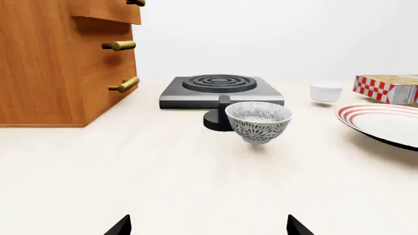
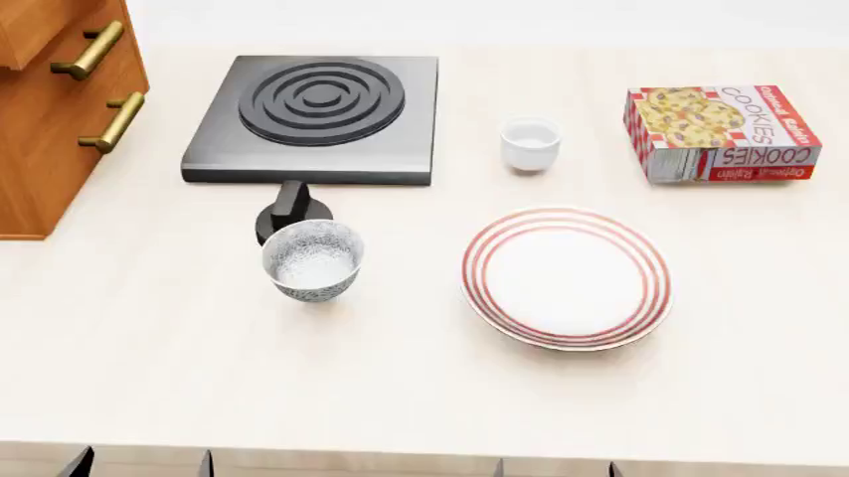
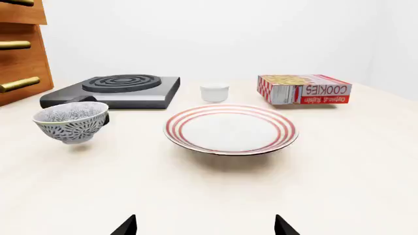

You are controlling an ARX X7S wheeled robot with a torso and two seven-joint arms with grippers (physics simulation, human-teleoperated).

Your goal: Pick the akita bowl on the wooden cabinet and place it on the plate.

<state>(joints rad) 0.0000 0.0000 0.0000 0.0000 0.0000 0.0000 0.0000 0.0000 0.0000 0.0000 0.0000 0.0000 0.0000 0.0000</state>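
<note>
While both of your arms hung back at the near edge of the table (image 2: 133,378), only their fingertips showed: the left gripper (image 1: 209,227) and the right gripper (image 3: 205,226) each had its two dark tips spread wide apart at the rim of its wrist view, holding nothing.

The wooden cabinet (image 2: 54,109) stood at the far left, its brass bar handles (image 2: 87,50) facing the stove plate (image 2: 318,114). You could see the cabinet's stacked drawer fronts from the wrist views; the head view caught them too, with two handles.

The plate (image 2: 567,278), white with red rings, lay bare to the right of centre. The cookie box (image 2: 723,132) lay beyond it, far right; the left wrist view cut it off.

The akita bowl (image 2: 313,259) sat upright on the table, not on the cabinet, just in front of the stove's black knob (image 2: 292,209) and well left of the plate. A small white cup (image 2: 531,143) stood between stove and box.
</note>
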